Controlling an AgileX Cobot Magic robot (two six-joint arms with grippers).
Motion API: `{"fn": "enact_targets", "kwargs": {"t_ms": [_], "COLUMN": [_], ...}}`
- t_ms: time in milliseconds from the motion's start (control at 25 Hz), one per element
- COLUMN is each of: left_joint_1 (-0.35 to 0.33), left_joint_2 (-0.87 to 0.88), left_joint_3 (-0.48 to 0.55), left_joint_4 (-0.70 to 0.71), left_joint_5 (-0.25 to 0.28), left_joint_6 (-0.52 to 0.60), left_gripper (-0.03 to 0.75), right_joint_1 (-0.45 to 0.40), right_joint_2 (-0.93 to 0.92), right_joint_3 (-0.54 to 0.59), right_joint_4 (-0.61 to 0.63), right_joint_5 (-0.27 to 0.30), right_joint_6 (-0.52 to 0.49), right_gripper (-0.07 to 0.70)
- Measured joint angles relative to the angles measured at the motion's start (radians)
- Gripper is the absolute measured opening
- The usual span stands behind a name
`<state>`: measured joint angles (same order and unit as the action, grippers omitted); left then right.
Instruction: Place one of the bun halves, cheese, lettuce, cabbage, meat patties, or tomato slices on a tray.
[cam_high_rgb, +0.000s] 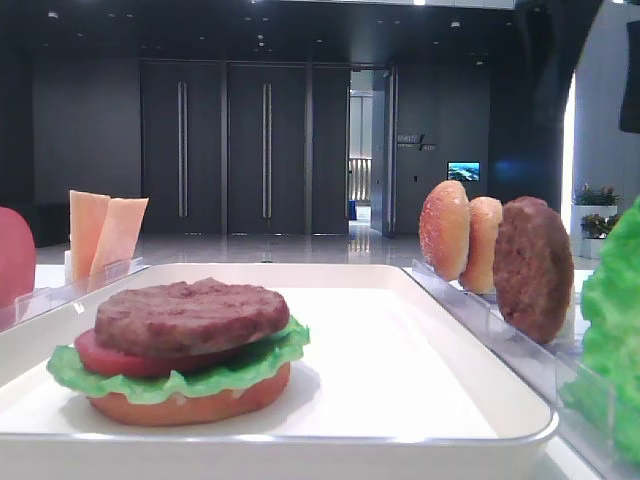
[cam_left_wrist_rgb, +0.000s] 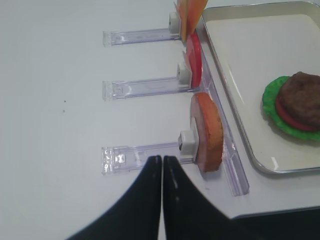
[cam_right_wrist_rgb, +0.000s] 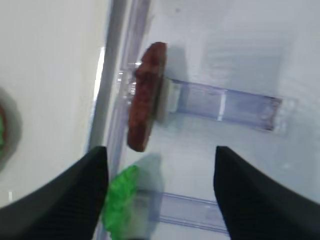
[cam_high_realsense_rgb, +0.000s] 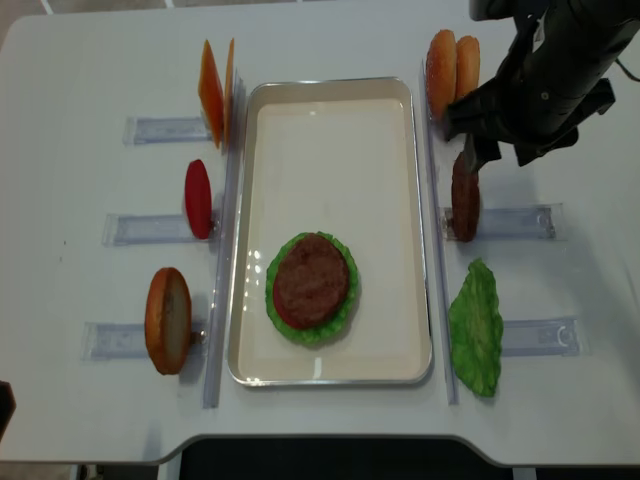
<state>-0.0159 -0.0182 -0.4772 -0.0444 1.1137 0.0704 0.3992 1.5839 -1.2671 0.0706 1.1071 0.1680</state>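
The right claw (cam_right_wrist_rgb: 160, 197) is showing two black fingers (cam_right_wrist_rgb: 65, 195), wide at the bottom and getting thin toward the tips, with a smooth skin. The left claw (cam_left_wrist_rgb: 162, 197) is looking smooth and black, its two fingers tapering to points. From above, the right arm (cam_high_realsense_rgb: 545, 75) is looking chunky, black and boxy.
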Motion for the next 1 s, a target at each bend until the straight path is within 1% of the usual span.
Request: {"fn": "enact_targets", "kwargs": {"t_ms": [120, 280, 400, 520, 680, 800, 880, 1000], "left_joint_1": [0.000, 0.000, 0.000, 0.000, 0.000, 0.000, 0.000, 0.000], "left_joint_2": [0.000, 0.000, 0.000, 0.000, 0.000, 0.000, 0.000, 0.000], "left_joint_3": [0.000, 0.000, 0.000, 0.000, 0.000, 0.000, 0.000, 0.000], "left_joint_4": [0.000, 0.000, 0.000, 0.000, 0.000, 0.000, 0.000, 0.000], "left_joint_5": [0.000, 0.000, 0.000, 0.000, 0.000, 0.000, 0.000, 0.000], "left_joint_6": [0.000, 0.000, 0.000, 0.000, 0.000, 0.000, 0.000, 0.000], "left_gripper": [-0.001, -0.001, -0.001, -0.001, -0.001, -0.001, -0.001, -0.001], "right_joint_1": [-0.069, -0.174, -0.258, -0.313, -0.325, -0.325, -0.325, -0.325], "right_joint_2": [-0.018, -0.042, -0.052, -0.059, -0.074, -0.102, -0.141, -0.223], "right_joint_3": [0.000, 0.000, 0.000, 0.000, 0.000, 0.015, 0.043, 0.118], "right_joint_4": [-0.027, -0.029, -0.014, 0.017, 0.030, 0.029, 0.029, 0.030], "right_joint_5": [0.019, 0.050, 0.070, 0.075, 0.090, 0.097, 0.098, 0.089], "right_joint_6": [-0.015, -0.060, -0.102, -0.142, -0.168, -0.168, -0.168, -0.168], "right_gripper": [0.437, 0.437, 0.437, 0.437, 0.436, 0.435, 0.435, 0.435]}}
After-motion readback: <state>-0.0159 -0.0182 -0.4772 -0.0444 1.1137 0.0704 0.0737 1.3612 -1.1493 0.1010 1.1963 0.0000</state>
